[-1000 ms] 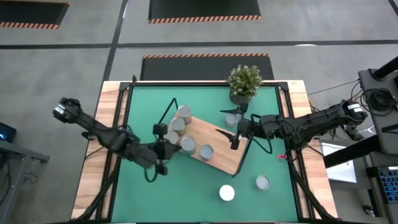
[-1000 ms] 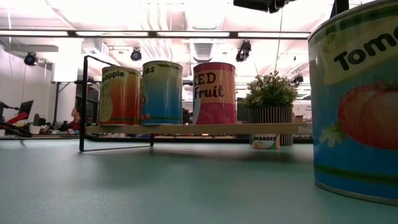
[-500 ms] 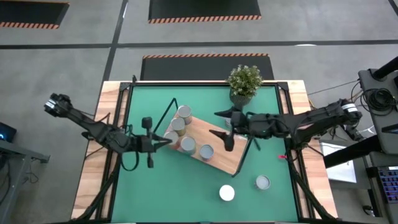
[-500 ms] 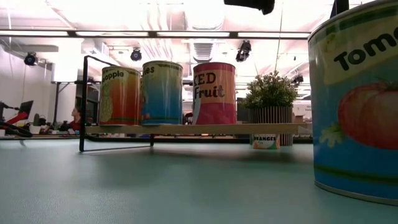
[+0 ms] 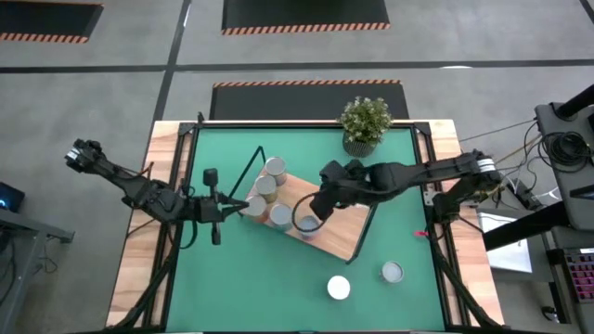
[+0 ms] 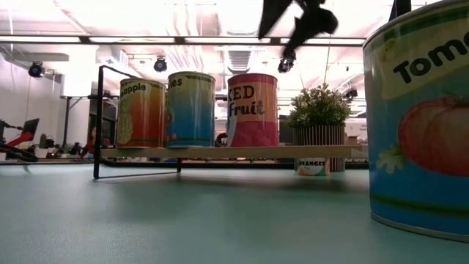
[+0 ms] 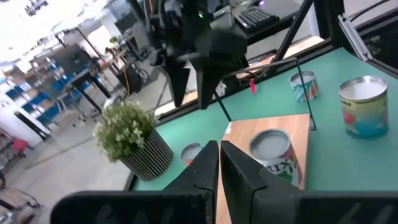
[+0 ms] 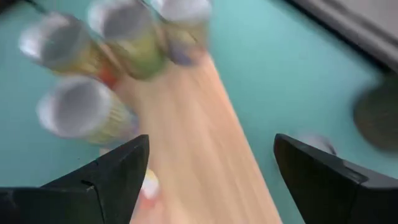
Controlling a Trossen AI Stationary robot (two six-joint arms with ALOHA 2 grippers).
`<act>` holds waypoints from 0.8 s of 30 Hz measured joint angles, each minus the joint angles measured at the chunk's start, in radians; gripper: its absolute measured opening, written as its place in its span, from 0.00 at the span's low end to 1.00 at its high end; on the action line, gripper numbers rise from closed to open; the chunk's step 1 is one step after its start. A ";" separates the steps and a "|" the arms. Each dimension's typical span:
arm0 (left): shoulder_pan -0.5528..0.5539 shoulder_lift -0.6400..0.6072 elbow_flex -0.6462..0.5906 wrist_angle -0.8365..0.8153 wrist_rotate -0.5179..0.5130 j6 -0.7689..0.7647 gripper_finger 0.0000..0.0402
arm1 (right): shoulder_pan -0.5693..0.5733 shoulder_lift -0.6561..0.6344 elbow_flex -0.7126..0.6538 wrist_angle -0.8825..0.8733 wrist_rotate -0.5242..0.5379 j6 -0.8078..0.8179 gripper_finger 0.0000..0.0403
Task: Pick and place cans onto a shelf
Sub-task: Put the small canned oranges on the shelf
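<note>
The shelf, a light-wood board with black wire loops, lies slantwise on the green mat. Several cans stand upright on its left part; in the low view three show in a row. My right gripper hangs open above the board, over the can nearest the board's middle, and touches nothing; its fingers show in the right wrist view and at the top of the low view. My left gripper is shut and level, just left of the board.
Two loose cans stand on the mat near the front, one white-topped, one silvery. A large tomato can fills the low view's right. A potted plant stands at the far edge, a small can beside it.
My left gripper has drawn back toward the table's left edge, away from the cans, still shut. My right gripper has come down over the board, rolled and tipped to point downward, and stays open. The cans have not moved.
</note>
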State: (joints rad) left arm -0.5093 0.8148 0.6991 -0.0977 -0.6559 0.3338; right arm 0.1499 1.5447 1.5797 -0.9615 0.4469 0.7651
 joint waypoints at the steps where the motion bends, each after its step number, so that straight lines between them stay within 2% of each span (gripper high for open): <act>1: 0.000 -0.001 0.002 -0.003 0.000 -0.020 0.00 | -0.004 0.014 0.008 -0.043 -0.001 0.046 0.82; 6: 0.000 0.000 0.016 -0.015 0.001 -0.025 0.00 | -0.028 0.058 0.011 -0.219 -0.008 0.243 0.83; 10: 0.000 0.001 0.037 -0.016 0.001 -0.025 0.00 | -0.048 0.078 0.011 -0.295 -0.001 0.332 0.85; 24: 0.000 0.001 0.046 -0.016 0.001 -0.028 0.00 | -0.207 0.103 -0.046 -0.299 0.001 0.258 0.88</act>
State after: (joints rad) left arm -0.5095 0.8158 0.7456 -0.1135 -0.6548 0.3058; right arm -0.0576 1.6478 1.5340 -1.2606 0.4476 1.0228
